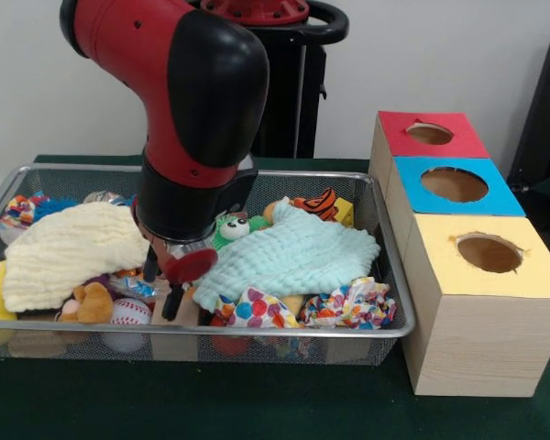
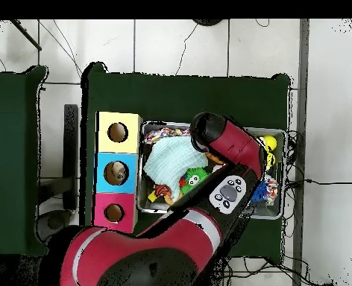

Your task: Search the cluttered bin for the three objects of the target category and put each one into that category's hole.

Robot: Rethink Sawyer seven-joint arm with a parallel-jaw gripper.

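Red robot gripper point(image 1: 162, 291), fingers apart, reaches into a mesh bin point(image 1: 367, 332) between yellow cloth point(image 1: 69, 247) and mint cloth point(image 1: 289, 257).

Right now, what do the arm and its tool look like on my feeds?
The arm has glossy red links with rounded black joint covers. Overhead, a grey control pad with dark buttons sits on a black section. The tool is small with thin dark fingers below a red disc. Loose cables visible on the floor.
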